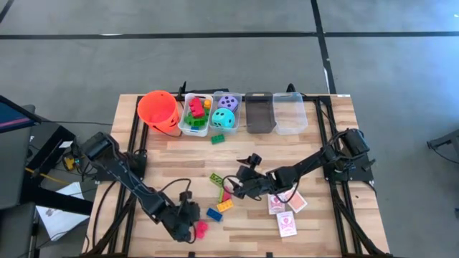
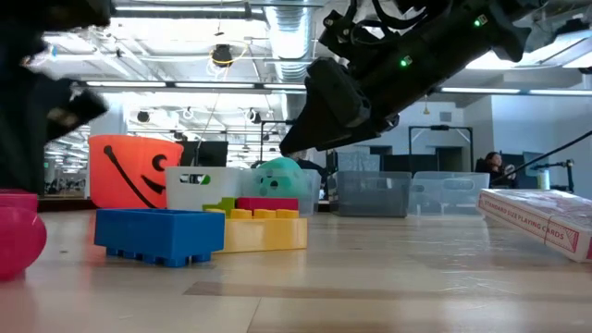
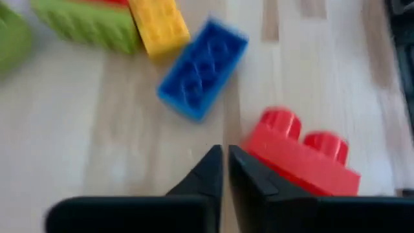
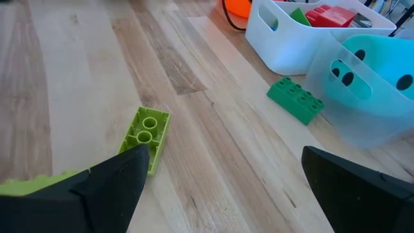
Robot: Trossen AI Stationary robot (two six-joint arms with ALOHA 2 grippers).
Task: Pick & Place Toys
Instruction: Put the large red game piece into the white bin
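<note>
closing on nothing: left pincer (image 3: 224,169) at near tabletop (image 1: 315,222) edge, fingers together, red brick (image 3: 302,151) just beside, outside jaws. risk: lifting empty, or nudging brick off edge. blue brick (image 3: 202,69) just beyond. farther, right pincer (image 1: 240,185) wide open, empty, above light-green brick (image 4: 145,133).

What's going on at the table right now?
It's a toy sort, partway through. The left hand is shut with nothing in it, right beside a red brick near the table's front edge. The right hand hangs open over the loose bricks mid-table, a light green brick just ahead of it. Some bricks and the dice already sit in the bins at the back.
</note>
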